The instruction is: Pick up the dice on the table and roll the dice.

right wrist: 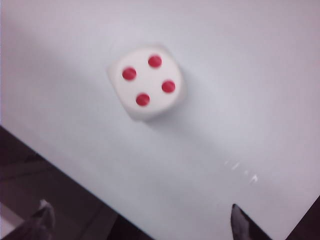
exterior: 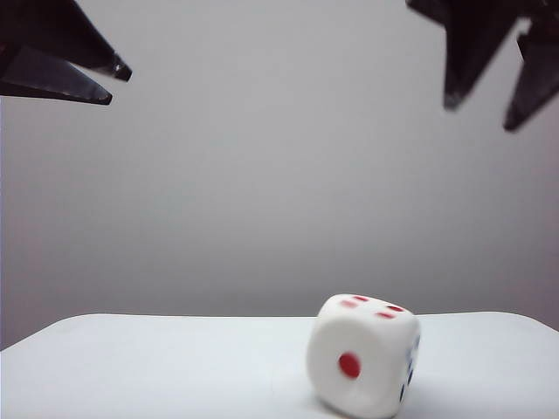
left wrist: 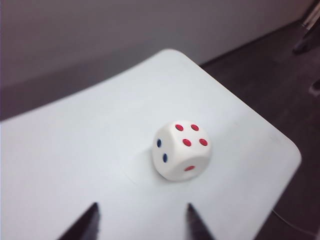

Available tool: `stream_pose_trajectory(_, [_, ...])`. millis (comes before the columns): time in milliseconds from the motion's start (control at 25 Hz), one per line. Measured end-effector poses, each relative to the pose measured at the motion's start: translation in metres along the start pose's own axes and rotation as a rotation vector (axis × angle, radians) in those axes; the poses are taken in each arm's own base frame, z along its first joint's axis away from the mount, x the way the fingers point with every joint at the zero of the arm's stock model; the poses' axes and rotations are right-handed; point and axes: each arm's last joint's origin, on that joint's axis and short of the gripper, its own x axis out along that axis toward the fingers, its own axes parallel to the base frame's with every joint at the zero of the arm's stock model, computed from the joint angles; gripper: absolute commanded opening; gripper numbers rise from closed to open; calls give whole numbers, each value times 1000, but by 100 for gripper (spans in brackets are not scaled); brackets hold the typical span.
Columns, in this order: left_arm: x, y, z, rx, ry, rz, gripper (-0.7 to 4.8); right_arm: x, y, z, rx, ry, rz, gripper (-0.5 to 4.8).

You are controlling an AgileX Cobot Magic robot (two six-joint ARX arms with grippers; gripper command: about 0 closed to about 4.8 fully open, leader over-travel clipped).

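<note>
White tabletop and white cube make for low contrast, so we watch the dice [exterior: 364, 356] closely: it sits on the table [exterior: 157, 367] toward the right of the exterior view, tipped slightly, the red 4 face up and the red 1 facing that camera. It looks blurred, so we judge it may not have settled; a bounce toward the table's near edge or rounded corner could send it off, out of reach of either arm.

Going left to right: our left gripper [exterior: 112, 84] hangs high at the upper left of the exterior view, holding nothing, its jaws partly apart. In its wrist view the left gripper [left wrist: 142, 215] looks down on the dice [left wrist: 181, 149], which lies ahead of the fingertips and clear of them.

Our right gripper [exterior: 482, 115] hangs high at the upper right, jaws spread wide and empty. In its wrist view the right gripper [right wrist: 142, 220] is well above the dice [right wrist: 146, 82], which rests apart from both fingertips.
</note>
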Motion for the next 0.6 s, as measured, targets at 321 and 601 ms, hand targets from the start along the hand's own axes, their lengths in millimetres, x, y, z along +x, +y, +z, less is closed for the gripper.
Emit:
stream_pose_trajectory(321, [-6, -4, -19, -76, 176, 40, -6, 9, 0, -9, 21, 17, 3, 479])
stream_pose_trajectory(601, [-36, -16, -19, 14, 134, 322, -6, -26, 6, -18, 66, -291, -36, 223])
